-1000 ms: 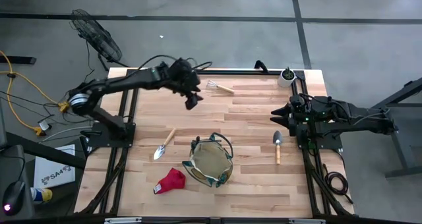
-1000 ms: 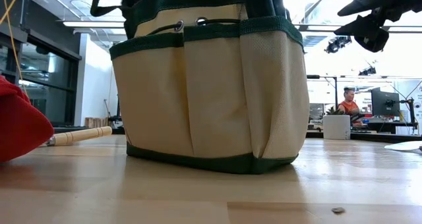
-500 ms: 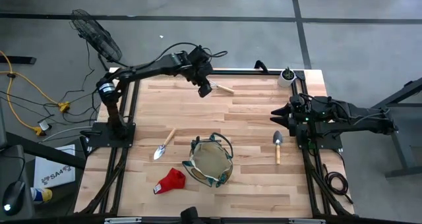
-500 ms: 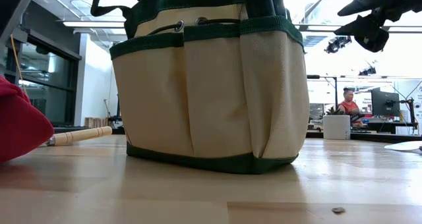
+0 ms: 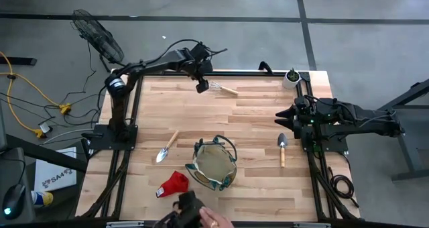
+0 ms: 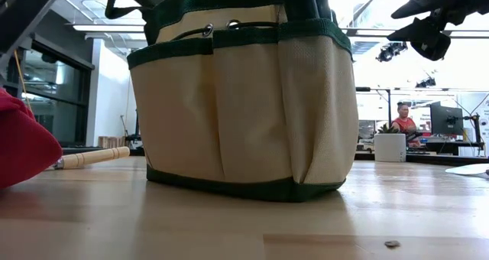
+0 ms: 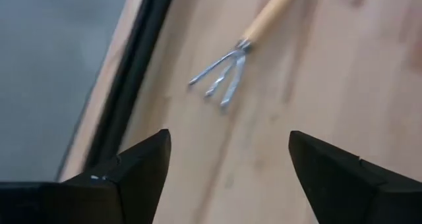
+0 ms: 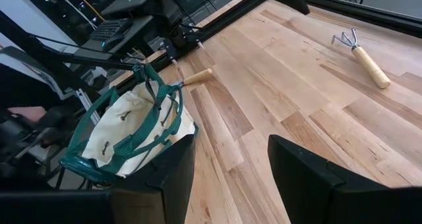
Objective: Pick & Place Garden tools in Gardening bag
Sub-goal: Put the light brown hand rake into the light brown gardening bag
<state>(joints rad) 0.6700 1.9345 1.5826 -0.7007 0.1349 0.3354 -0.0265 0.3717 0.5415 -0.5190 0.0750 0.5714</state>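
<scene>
The tan gardening bag (image 5: 214,164) with green trim stands upright on its base near the table's front middle; it fills the low view (image 6: 244,99). A mini rake (image 5: 224,88) lies flat at the far edge. My left gripper (image 5: 201,86) hovers just left of it, open and empty; its wrist view shows the rake's tines (image 7: 221,79) ahead of my left gripper (image 7: 227,165). One trowel (image 5: 166,146) lies left of the bag, another (image 5: 282,149) right of it. A red glove (image 5: 173,184) lies at the front left. My right gripper (image 5: 281,117) waits open at the right edge.
A small white pot (image 5: 291,77) with a plant stands at the far right corner. A person's hand (image 5: 208,220) with a dark object shows at the table's near edge. Bare wood lies between the rake and the bag. A person (image 6: 403,118) sits far behind the table.
My left gripper has swung from above the table's middle toward the far edge and now hangs beside the rake's tines. A person's hand with a dark object has come into view at the near edge.
</scene>
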